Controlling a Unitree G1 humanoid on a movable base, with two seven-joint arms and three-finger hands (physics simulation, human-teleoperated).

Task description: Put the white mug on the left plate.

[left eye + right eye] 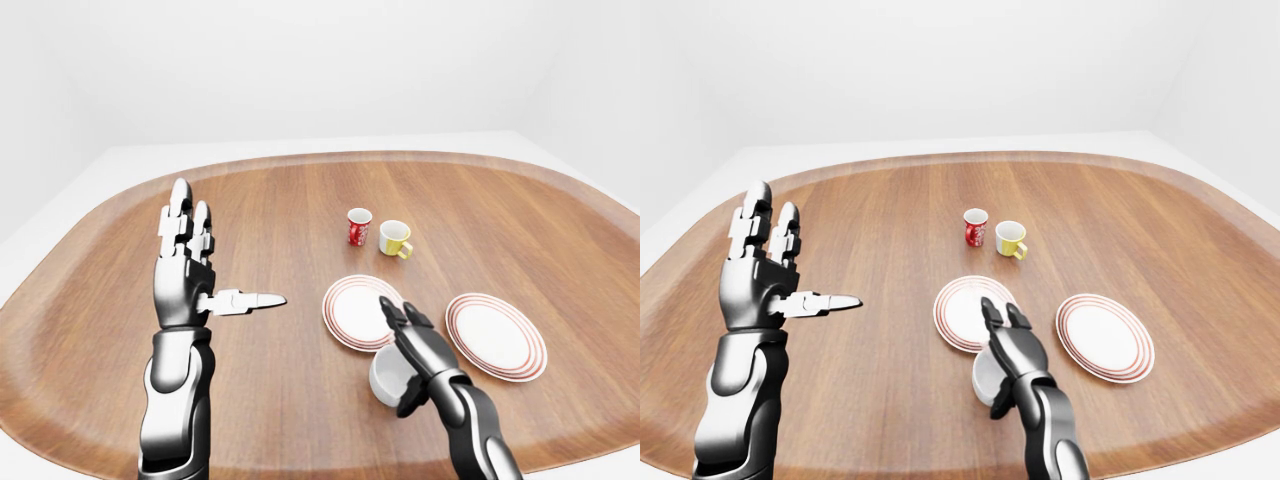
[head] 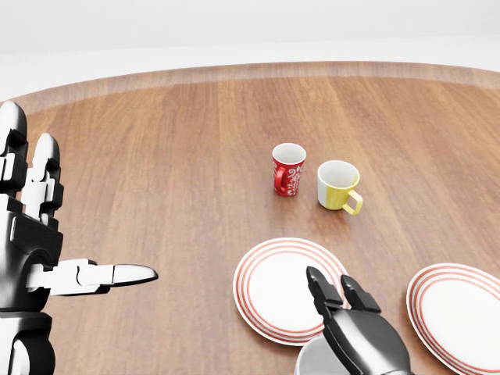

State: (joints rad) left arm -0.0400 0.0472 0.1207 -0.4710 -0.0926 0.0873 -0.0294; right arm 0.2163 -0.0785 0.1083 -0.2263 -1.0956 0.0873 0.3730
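Your right hand [image 1: 412,345] sits low over the white mug [image 1: 388,374], its two long fingers stretched flat toward the left plate [image 1: 352,310] and the thumb hooked down along the mug's right side; the fingers are spread, not clamped round the mug. The white mug stands on the wooden table [image 1: 280,220] just below the left plate's lower rim, touching or nearly touching it in the left-eye view, and not on the plate. Your left hand [image 1: 186,270] is raised well to the left, palm upright, fingers straight up and thumb pointing right, holding nothing. The right plate [image 1: 497,335] lies to the right of your right hand. Above the plates in that view, a red patterned mug [image 2: 288,169] and a yellow mug [image 2: 338,186] stand side by side, apart.
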